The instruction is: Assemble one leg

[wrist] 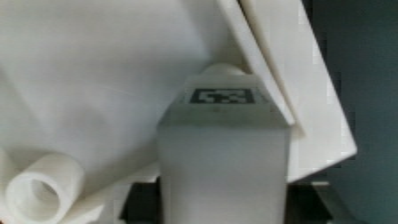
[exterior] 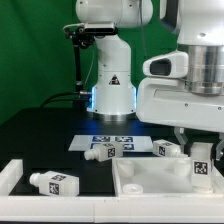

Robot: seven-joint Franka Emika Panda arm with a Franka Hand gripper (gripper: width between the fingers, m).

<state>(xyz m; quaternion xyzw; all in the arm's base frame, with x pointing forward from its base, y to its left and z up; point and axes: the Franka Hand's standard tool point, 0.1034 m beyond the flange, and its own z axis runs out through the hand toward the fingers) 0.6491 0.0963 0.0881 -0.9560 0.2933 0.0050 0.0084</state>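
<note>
Fingers point(exterior: 187, 143) pinch stubby white tagged leg point(exterior: 201, 168); above rimmed tabletop point(exterior: 140, 182)

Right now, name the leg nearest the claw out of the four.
The upright leg at the exterior view's far right, gripped in the claw over the tabletop. The other three lie loose on the black table, apart from the claw.

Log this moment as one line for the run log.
tool shut on leg | leg upright over tabletop corner | three other legs lying loose | seating: cannot tell
</note>
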